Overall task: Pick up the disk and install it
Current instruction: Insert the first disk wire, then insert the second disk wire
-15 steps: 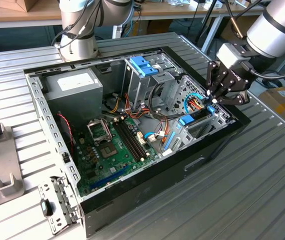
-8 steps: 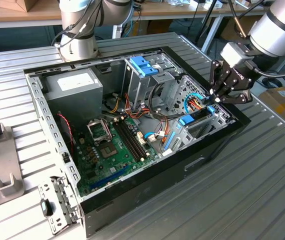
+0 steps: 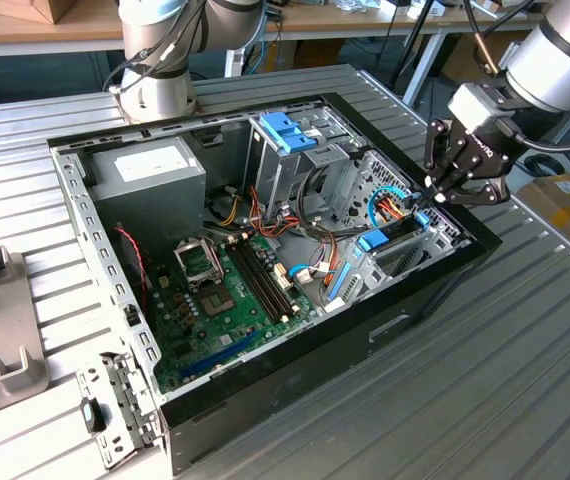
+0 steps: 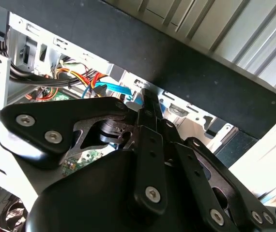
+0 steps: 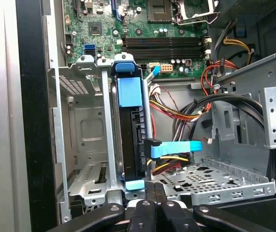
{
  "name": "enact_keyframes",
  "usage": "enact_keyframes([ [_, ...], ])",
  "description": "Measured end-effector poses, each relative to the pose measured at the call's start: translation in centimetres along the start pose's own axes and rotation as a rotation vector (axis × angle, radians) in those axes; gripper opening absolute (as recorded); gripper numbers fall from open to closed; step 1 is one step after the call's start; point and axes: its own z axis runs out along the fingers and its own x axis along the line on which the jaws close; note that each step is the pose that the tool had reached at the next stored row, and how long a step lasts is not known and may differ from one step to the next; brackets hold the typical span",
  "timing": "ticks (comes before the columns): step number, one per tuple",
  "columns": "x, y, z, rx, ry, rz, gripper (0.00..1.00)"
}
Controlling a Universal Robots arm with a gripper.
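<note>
We see the disk [image 5: 130, 140] standing on edge in its drive cage [image 5: 82, 125] inside the computer case [image 3: 435, 290]. The gripper [image 5: 153, 193] sits at its blue-framed end, fingers pressed together, pinching nothing.

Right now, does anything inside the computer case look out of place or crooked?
Nothing stands out. The disk sits upright and straight in its metal bay, blue carrier tabs at both ends, cables loose at its side. The gripper is at the case's edge, right by it.
</note>
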Motion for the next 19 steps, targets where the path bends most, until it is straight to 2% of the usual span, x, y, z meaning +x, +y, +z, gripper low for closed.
enact_keyframes([
  [13,0.00,-0.04,-0.07,0.0000,0.0001,0.000,0.10],
  [19,-0.11,0.00,-0.83,0.0000,0.0001,0.000,0.10],
])
